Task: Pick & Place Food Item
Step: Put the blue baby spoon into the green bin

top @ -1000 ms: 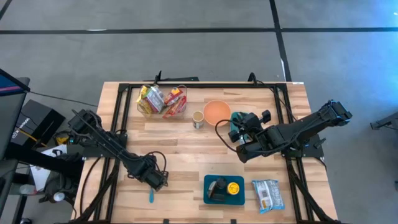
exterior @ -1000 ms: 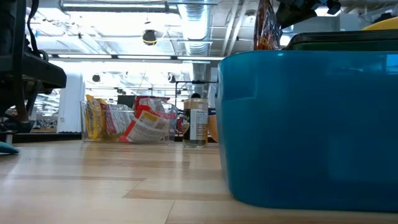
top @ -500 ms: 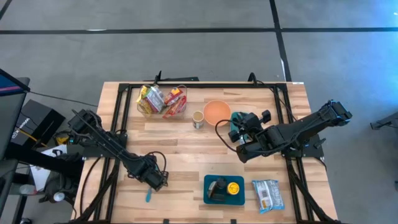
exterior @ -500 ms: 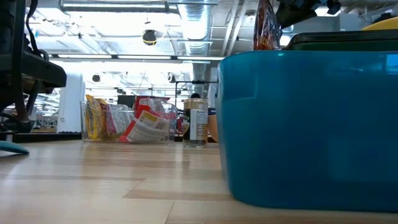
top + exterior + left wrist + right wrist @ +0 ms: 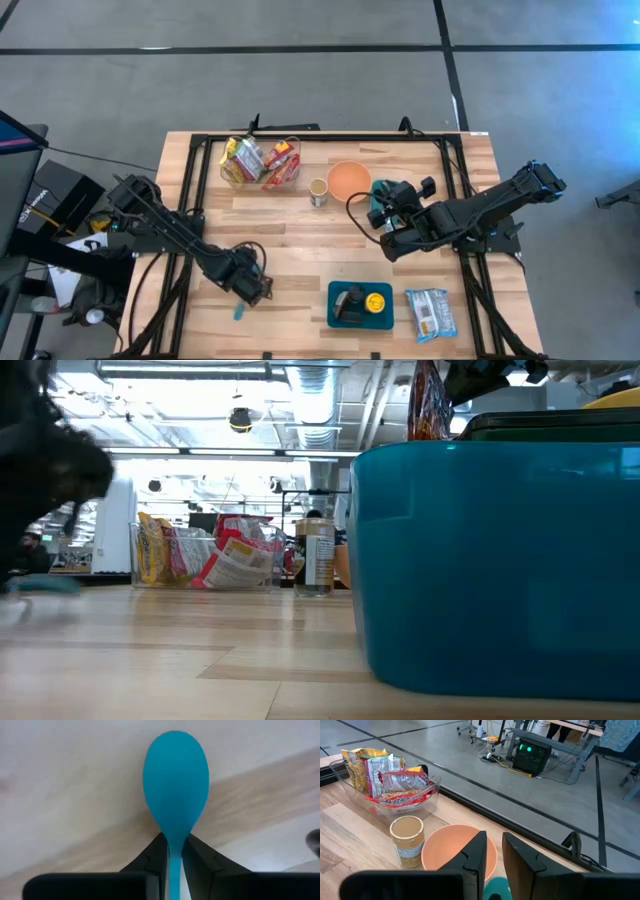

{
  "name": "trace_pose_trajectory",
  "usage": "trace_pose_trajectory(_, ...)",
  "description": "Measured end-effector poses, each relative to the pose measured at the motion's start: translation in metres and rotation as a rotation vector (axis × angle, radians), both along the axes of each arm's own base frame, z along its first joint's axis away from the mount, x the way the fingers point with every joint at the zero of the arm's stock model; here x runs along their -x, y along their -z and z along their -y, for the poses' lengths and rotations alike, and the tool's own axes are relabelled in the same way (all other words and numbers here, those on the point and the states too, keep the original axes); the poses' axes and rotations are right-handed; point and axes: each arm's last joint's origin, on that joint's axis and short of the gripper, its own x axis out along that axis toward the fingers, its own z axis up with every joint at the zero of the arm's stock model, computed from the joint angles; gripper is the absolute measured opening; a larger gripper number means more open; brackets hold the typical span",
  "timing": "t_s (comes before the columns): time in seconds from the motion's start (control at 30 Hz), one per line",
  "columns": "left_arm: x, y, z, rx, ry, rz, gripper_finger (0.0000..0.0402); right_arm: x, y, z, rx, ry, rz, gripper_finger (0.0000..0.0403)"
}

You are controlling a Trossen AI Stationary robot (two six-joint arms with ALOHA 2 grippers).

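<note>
A teal spoon point(image 5: 175, 775) lies at the table's near left, seen also in the high view point(image 5: 238, 312). My left gripper point(image 5: 174, 845) points straight down over it, shut on its handle, and shows in the high view point(image 5: 250, 290). My right gripper point(image 5: 494, 845) hangs high over the table's right middle, aimed at the orange bowl point(image 5: 457, 850). Its fingers stand close together with nothing between them that I can see. Snack packets point(image 5: 260, 160) sit in a clear container at the far left. My left gripper pinches the spoon's handle point(image 5: 174, 832) just behind the bowl, between its two fingers. The fingers come from above, pointing down, one on each side of the handle. The spoon's bowl sticks out beyond the fingertips, close over the wood. Whether it is lifted clear I cannot tell.
A blue bin point(image 5: 360, 303) with a dark thing and a yellow thing stands near the front edge, and a pale packet point(image 5: 432, 312) lies to its right. A small cup point(image 5: 318, 192) and a teal thing point(image 5: 378, 195) flank the orange bowl. Black frame rails edge the table.
My left gripper has rolled about its downward line while staying in place. The teal spoon has swung round with it: it lay pointing toward the near edge and now lies slanted. It shows blurred and a little higher in the low view.
</note>
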Motion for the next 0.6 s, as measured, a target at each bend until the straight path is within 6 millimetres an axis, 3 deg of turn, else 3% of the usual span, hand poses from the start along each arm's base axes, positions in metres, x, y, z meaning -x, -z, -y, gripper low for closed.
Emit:
trace_pose_trajectory(0.23,0.0,-0.031,-0.008,-0.106,0.02,0.237,0.0039,0.0,0.0,0.0,-0.002,-0.001,-0.001,0.0055)
trace_pose_trajectory(0.6,-0.002,-0.078,-0.019,-0.442,0.212,0.61,0.0046,0.0,0.001,-0.001,-0.045,-0.011,-0.015,0.0055)
